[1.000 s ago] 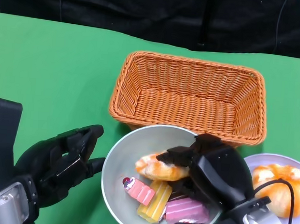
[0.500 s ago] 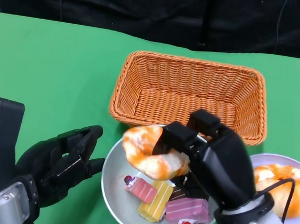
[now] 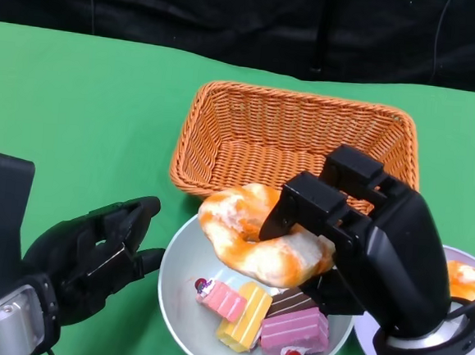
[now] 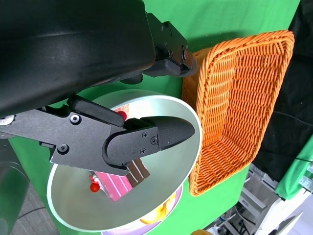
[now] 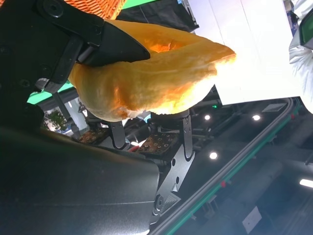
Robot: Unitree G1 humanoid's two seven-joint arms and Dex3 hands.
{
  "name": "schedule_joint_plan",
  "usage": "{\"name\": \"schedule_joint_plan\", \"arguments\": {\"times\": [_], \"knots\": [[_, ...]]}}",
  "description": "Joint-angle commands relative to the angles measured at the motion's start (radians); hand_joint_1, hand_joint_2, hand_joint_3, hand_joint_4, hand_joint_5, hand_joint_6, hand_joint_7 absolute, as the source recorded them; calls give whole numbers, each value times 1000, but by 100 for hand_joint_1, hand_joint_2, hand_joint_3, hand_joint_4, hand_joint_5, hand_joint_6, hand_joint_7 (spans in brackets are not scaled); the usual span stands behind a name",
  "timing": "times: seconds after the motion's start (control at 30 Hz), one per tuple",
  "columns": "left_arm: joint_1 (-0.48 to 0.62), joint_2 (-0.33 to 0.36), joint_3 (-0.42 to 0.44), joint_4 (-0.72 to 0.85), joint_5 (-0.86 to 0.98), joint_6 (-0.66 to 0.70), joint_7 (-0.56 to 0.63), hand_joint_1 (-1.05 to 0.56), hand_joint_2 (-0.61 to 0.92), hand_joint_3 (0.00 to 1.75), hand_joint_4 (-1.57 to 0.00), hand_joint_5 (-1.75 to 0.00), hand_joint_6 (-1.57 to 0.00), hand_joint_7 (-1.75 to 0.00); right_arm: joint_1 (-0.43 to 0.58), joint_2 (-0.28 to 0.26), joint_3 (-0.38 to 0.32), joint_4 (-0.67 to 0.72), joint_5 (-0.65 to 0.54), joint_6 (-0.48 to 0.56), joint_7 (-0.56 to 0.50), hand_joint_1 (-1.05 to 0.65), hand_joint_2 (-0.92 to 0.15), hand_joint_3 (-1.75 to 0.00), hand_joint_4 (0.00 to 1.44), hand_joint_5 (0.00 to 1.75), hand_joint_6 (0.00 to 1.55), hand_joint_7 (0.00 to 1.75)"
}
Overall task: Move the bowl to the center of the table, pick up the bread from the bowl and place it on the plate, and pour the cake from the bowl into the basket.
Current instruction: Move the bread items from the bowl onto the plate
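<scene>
My right hand [image 3: 373, 237] grips a ring-shaped orange bread [image 3: 257, 237] and holds it in the air above the far rim of the grey bowl [image 3: 171, 263]. In the right wrist view the bread [image 5: 151, 73] sits between the black fingers [image 5: 107, 44]. Four cake slices lie in the bowl: a pink one [image 3: 220, 299], a yellow one [image 3: 243, 316], a brown one and a purple-pink one [image 3: 296, 326]. My left hand [image 3: 91, 256] rests open just left of the bowl, holding nothing. The left wrist view shows the bowl [image 4: 195, 142] and a cake [image 4: 120, 183].
The empty orange wicker basket [image 3: 298, 141] stands just behind the bowl. A pale plate [image 3: 467, 256] at the right edge carries another orange bread [image 3: 469, 282], partly hidden by my right arm. Green table surface stretches to the left and far side.
My right hand has lifted the bread out of the bowl and raised it above the far rim. The left hand has stayed where it was.
</scene>
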Motion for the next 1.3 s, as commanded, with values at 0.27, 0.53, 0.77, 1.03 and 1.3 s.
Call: {"name": "schedule_joint_plan", "arguments": {"times": [0.27, 0.53, 0.77, 1.03, 1.3], "knots": [[-4, 0, 23, -29, -13, 42, 17, -57, 92, 59, 0, -72, -32, -1, 206, -98, -245, -149, 97, -61, 11, -20, -6, -175, 104, 175, 85, 168], [1, 9, 22, -44, -19, 40, -1, -53, 92, 68, 0, -63, -28, 0, 298, -133, -413, -175, 119, -60, 60, -10, -4, -175, 108, 175, 91, 162], [3, 11, 31, -47, -40, 42, -12, -54, 92, 68, 0, -50, -22, 0, 344, -146, -461, -184, 73, 10, 160, -5, -2, -170, 108, 175, 88, 165], [3, 11, 35, -40, -47, 40, -10, -54, 92, 68, 0, -47, -23, -1, 331, -175, -456, -100, 50, -14, 140, 0, 2, -165, 106, 175, 88, 167], [5, 7, 34, -58, -47, 46, 1, -54, 92, 66, 0, -47, -23, -1, 278, -213, -387, 101, -19, 1, 137, -5, -13, -147, 100, 175, 80, 174]]}}
